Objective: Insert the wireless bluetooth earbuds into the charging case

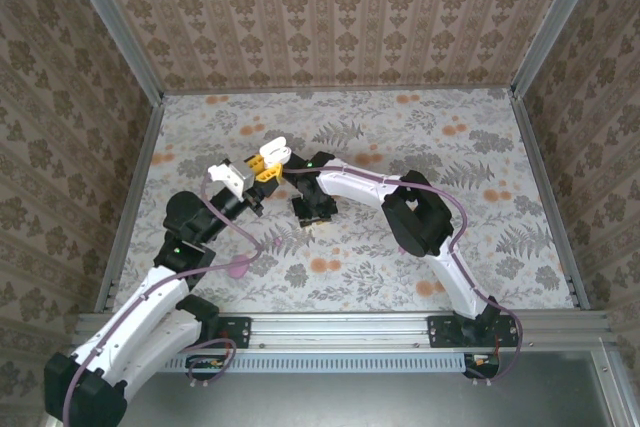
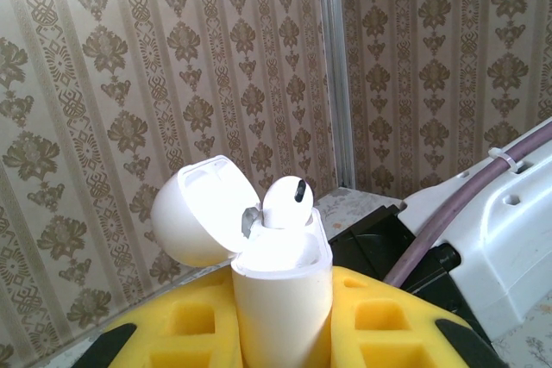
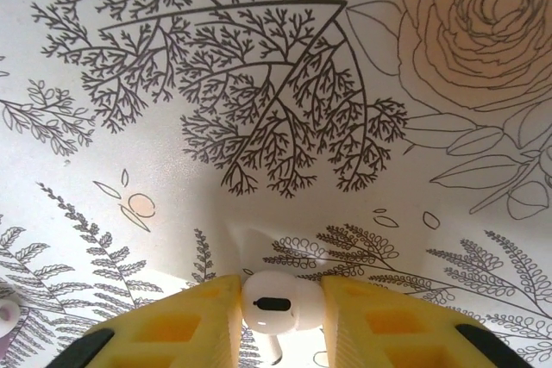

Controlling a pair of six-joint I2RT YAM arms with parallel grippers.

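Bright, even light; soft shadows

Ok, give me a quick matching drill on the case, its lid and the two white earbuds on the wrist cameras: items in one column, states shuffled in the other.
1 charging case
2 case lid
3 earbud in left wrist view
4 earbud in right wrist view

A pinched in the right tool
B swung open
C seated in the case
D clamped in the left tool

Pairs: 1-D, 2-B, 3-C, 4-A
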